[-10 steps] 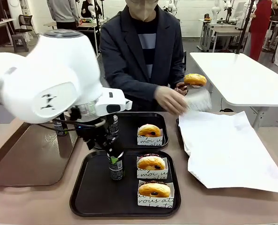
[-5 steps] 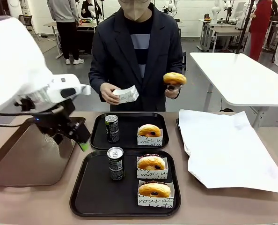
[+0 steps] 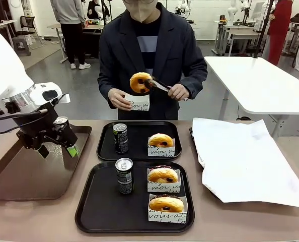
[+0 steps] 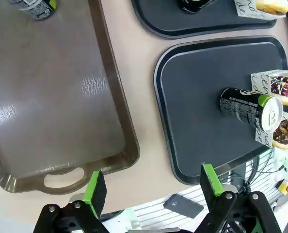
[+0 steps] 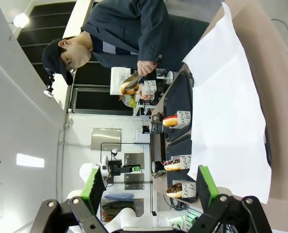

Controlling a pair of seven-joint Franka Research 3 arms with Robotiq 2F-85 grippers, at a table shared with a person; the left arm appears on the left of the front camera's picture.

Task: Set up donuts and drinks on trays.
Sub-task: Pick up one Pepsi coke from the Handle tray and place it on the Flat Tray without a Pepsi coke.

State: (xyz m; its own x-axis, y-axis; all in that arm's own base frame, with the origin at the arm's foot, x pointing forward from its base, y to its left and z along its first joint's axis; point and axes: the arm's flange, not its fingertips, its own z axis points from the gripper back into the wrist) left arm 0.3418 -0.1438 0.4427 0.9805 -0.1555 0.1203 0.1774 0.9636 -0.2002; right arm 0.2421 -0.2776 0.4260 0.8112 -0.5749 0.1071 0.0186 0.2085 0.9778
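Front view: left gripper (image 3: 64, 143) hangs above the brown tray (image 3: 18, 174); a can top (image 3: 61, 121) shows behind it, grip unclear. Near black tray (image 3: 94, 209) holds one can (image 3: 124, 175) and two sleeved donuts (image 3: 163, 175); far tray (image 3: 139, 128) holds a can (image 3: 120, 137) and a donut in a sleeve reading "moi" (image 3: 161, 150). The person lowers a donut (image 3: 140, 81) toward a sleeve (image 3: 138, 102).

Left wrist view: fingers (image 4: 96, 188) spread wide, empty.

Right wrist view: right gripper (image 5: 149, 187) parted, empty, white paper sheet (image 5: 226, 107) beyond.
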